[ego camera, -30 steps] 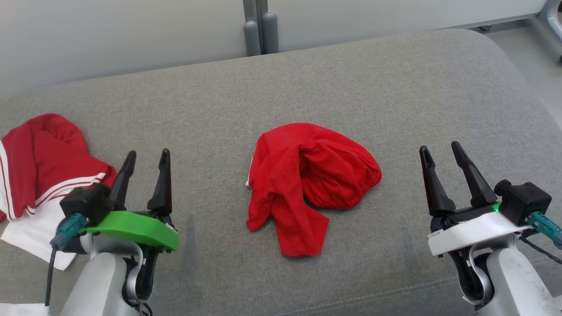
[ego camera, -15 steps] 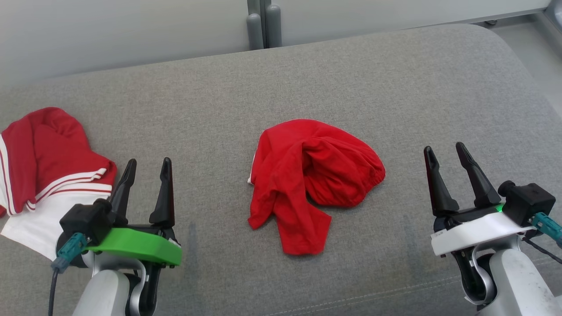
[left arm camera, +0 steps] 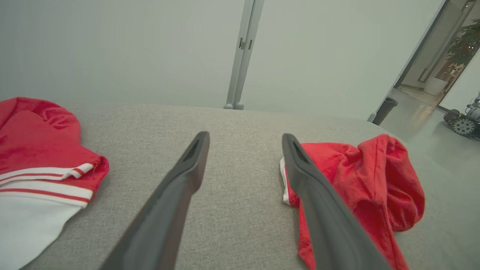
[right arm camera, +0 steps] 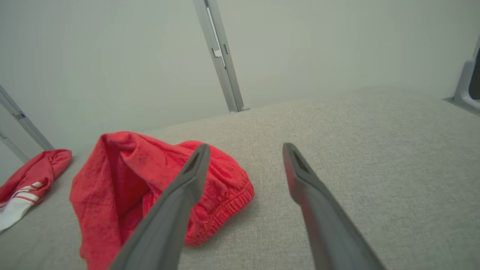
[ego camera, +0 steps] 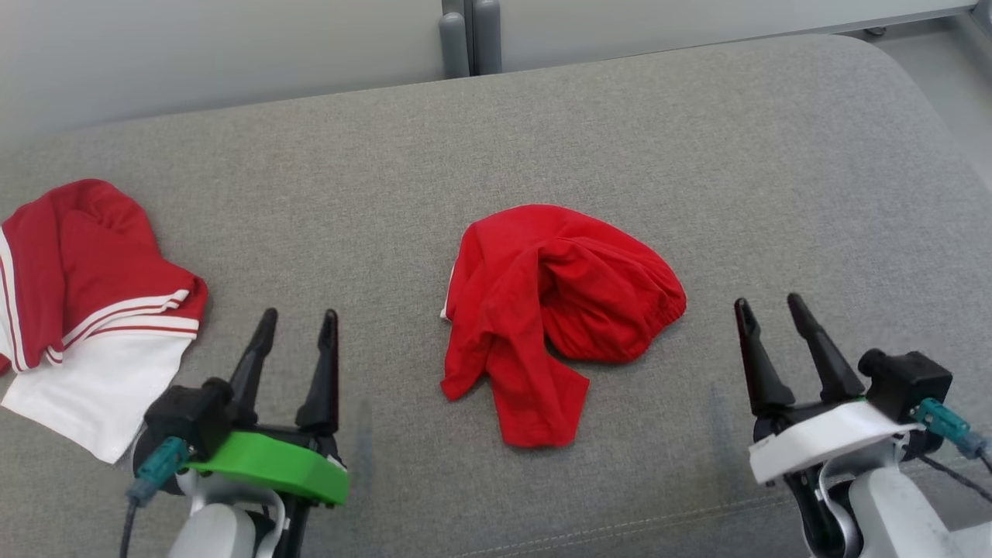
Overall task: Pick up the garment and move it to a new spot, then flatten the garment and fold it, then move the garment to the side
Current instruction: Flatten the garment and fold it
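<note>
Red garment [ego camera: 558, 310] lies crumpled in a heap near the middle of the grey cushion [ego camera: 620, 139], not yet lifted. It sits between the two arms, ahead of both.

Heap is widest across the robot's front. Gathered elastic edge [ego camera: 668, 311] faces the robot's right. A loose flap [ego camera: 542, 411] trails from the heap's left part back toward the robot. No clean long axis to read; the cloth is too bunched.

Left gripper [ego camera: 300, 316]: jaws spread wide, nothing between them, fingers pointing away from the robot. Garment lies forward and to its right. In the left wrist view the left gripper [left arm camera: 243, 137] has the garment [left arm camera: 360, 180] behind its right finger, off its centre line.

Right gripper [ego camera: 769, 302]: also spread and empty, fingers leaning slightly inward. Garment lies to its left. In the right wrist view the right gripper [right arm camera: 243, 147] has the garment [right arm camera: 150, 176] behind its left finger.

Judgement: the right gripper looks the nearer of the two, close to the elastic edge; the left has more bare cushion to cross. Either arm must swing inward to get cloth between its jaws. Both forearms are held low, at matching height, wrists level.

A second red-and-white garment [ego camera: 85, 310] lies well apart at the far left, beyond the left gripper.
</note>
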Robot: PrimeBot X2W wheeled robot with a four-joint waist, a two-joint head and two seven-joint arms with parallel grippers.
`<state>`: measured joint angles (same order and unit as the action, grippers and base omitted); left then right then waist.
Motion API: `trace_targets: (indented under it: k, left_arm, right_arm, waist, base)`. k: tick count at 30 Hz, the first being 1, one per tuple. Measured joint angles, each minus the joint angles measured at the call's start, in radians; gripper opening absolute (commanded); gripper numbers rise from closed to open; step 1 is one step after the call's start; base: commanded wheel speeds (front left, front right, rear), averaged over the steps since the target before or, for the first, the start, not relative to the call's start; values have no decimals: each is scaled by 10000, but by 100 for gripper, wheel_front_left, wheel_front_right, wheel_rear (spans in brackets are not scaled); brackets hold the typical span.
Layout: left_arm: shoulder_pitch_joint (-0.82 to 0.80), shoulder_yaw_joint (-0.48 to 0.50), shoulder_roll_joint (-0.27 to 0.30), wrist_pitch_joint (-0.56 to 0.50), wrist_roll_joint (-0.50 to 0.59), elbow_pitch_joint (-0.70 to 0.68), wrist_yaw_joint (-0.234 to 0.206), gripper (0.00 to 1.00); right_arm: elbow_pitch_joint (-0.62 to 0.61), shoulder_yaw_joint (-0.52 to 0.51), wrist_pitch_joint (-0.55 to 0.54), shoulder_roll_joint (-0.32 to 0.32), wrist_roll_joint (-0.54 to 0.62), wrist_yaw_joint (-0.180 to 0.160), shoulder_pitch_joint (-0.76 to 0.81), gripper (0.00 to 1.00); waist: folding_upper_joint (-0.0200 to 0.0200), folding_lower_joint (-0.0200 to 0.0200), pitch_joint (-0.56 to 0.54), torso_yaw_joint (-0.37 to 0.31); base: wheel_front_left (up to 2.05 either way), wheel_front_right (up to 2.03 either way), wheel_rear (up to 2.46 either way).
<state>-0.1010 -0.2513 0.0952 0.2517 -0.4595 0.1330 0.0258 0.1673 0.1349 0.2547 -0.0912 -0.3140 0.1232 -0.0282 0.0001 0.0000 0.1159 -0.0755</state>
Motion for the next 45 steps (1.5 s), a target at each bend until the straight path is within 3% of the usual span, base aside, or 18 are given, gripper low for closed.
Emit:
trace_targets:
  k: [11,22,33,38,39,42,45]
  left_arm:
    - [53,-1622,-138,-71,232,171,723,100]
    - [13,-3001,-178,-328,284,244,888,100]
    - [-305,-4069,-190,-991,-270,499,982,100]
    - [-857,-5028,-171,-1285,-360,500,982,100]
    - [-932,-5110,-159,-1294,-441,516,982,100]
    - [-1155,-5329,-144,-1381,-675,696,982,100]
    - [-1278,-5321,-107,-1463,-811,988,982,100]
  right_arm:
    - [1254,1198,-199,10,-579,0,38,100]
    - [2472,1904,-591,-387,-1003,2,-921,100]
    - [3104,2884,-802,-426,-1712,2,-1645,100]
    - [3221,3254,-780,-570,-1764,2,-2180,100]
    - [3256,3325,-759,-600,-1776,2,-2283,69]
    - [3289,3480,-556,-692,-1787,0,-2490,0]
    - [3296,3766,-435,-727,-1804,0,-2659,0]
  waist:
    - [0,0,445,325]
    - [0,0,892,809]
    - [0,0,1268,1072]
    - [0,0,1465,1080]
    - [0,0,1495,1068]
    - [0,0,1527,1006]
    - [0,0,1493,917]
  base:
    - [0,0,0]
    - [0,0,0]
    - [0,0,0]
    - [0,0,0]
    - [0,0,0]
    - [0,0,0]
    - [0,0,0]
